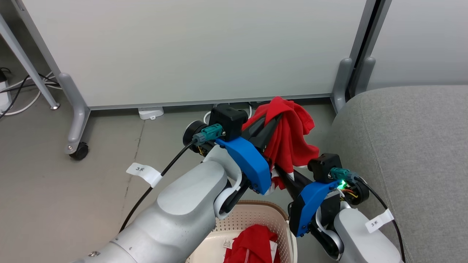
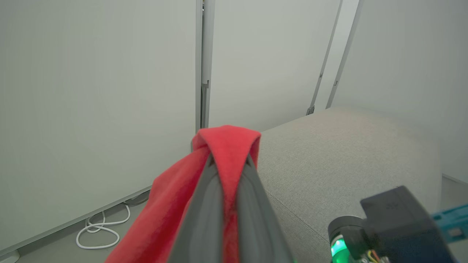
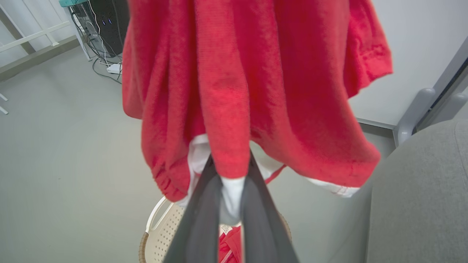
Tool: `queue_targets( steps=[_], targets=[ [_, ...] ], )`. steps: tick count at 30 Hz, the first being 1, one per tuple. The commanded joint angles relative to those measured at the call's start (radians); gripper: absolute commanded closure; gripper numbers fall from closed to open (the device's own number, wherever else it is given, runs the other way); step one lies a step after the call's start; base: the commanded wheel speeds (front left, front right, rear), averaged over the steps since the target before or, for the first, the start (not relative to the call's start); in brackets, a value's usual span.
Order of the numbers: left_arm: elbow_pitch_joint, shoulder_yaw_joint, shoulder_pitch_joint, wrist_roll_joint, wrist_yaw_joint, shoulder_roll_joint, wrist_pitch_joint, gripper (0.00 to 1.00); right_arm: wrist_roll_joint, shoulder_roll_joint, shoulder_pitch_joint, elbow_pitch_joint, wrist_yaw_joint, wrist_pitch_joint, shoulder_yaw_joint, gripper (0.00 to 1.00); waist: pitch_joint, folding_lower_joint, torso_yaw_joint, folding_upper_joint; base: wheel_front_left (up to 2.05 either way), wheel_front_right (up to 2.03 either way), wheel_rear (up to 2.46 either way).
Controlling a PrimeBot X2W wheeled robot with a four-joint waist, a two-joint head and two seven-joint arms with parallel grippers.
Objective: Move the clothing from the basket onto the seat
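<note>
Soft, light, limp red garment (image 1: pixel 292 135) hangs above basket (image 1: pixel 252 215), beside sofa (image 1: pixel 409 146) — left jaws clamped on top fold, right jaws clamped on white hem. In basket, second garment (image 1: pixel 252 243) — likely best pinched at bunched fold.

The cream-white perforated plastic basket (image 1: pixel 252 217) is cut off by the head view's bottom edge, and its left side is hidden behind the left forearm (image 1: pixel 182 212). The crumpled red garment (image 1: pixel 252 243) inside runs out of frame. Print on its white tag (image 1: pixel 227 243) is too small to read. The hanging red fabric garment (image 1: pixel 292 135) covers the fingertips of the left gripper (image 2: pixel 228 162). The light grey upholstered sofa (image 1: pixel 413 146) is cut off at right.
</note>
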Motion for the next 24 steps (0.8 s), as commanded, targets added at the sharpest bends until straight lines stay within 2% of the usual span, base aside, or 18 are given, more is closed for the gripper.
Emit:
queue_targets(
  steps=[1, 11, 15, 16, 17, 24],
  targets=[
    [0.002, -0.004, -0.017, -0.006, 0.004, 0.000, -0.003, 1.00, -0.005, -0.004, -0.020, 0.003, 0.000, -0.009, 0.000, 1.00, -0.001, -0.0001, -0.002, 0.0000, 0.00, 0.00, 0.00],
    [0.016, -0.011, -0.007, -0.008, 0.006, 0.000, -0.009, 1.00, -0.030, -0.004, -0.017, 0.008, 0.000, -0.020, -0.005, 1.00, -0.006, -0.0001, -0.009, 0.0000, 0.00, 0.00, 0.00],
    [0.021, -0.009, 0.002, -0.005, 0.007, 0.000, -0.010, 0.51, -0.036, -0.004, -0.009, 0.007, 0.000, -0.019, -0.001, 1.00, -0.011, -0.0001, -0.013, 0.0000, 0.00, 0.00, 0.00],
    [0.020, -0.008, 0.004, -0.002, 0.008, 0.000, -0.010, 0.09, -0.037, -0.004, -0.007, 0.005, 0.000, -0.018, 0.000, 1.00, -0.013, -0.0001, -0.014, 0.0000, 0.00, 0.00, 0.00],
    [0.018, -0.004, 0.005, 0.001, 0.010, 0.000, -0.010, 0.00, -0.038, -0.004, -0.005, 0.003, 0.000, -0.017, 0.000, 1.00, -0.013, -0.0001, -0.016, 0.0000, 0.00, 0.00, 0.00],
    [-0.001, 0.040, 0.032, 0.040, 0.010, 0.006, -0.010, 0.00, -0.043, -0.004, 0.010, -0.008, 0.000, -0.013, -0.005, 1.00, -0.019, -0.0001, -0.020, 0.0000, 0.00, 0.00, 0.00]
  ],
)
